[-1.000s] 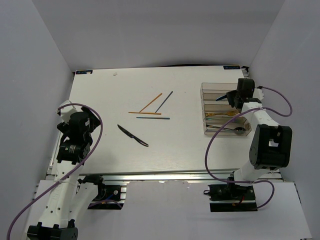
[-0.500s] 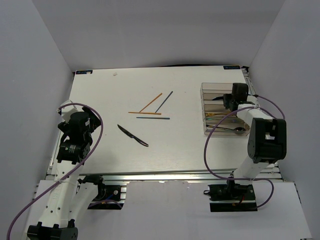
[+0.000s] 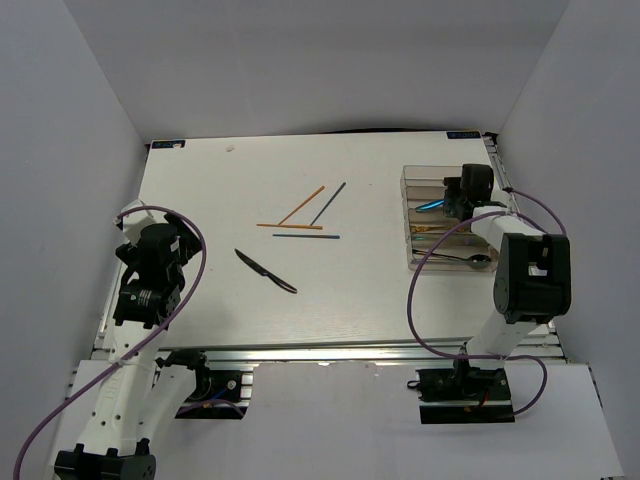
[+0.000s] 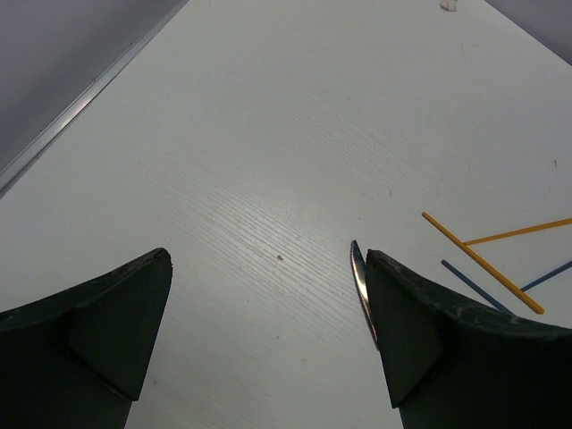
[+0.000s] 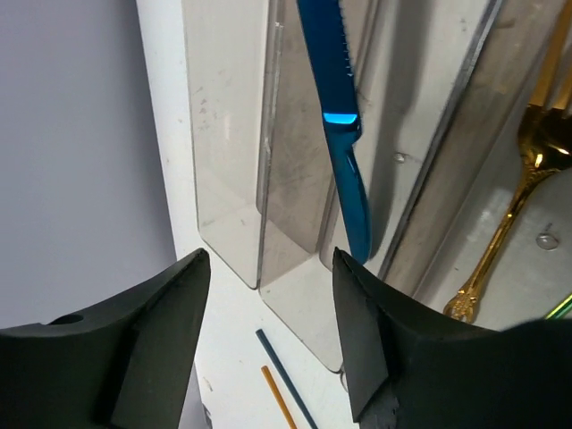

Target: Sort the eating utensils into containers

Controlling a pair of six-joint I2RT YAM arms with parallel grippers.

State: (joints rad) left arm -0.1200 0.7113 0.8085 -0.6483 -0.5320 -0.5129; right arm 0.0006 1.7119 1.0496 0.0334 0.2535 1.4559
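The right gripper is largely masked by its own wrist in the overhead view, above the clear plastic tray at the 3 o'clock edge of the table. From the wrist camera, its dark fingers are seen spread with nothing between them. The glossy blue knife lies free in a narrow compartment just beyond, its serrated blade cut off at 12 o'clock. A gold fork is partly cut off by the picture's edge at 3 o'clock. The left gripper is held wide apart and empty, and the black knife is half hidden behind one finger. Thin chopsticks are crossed on open, matte, wood-grained white surface near the centre.
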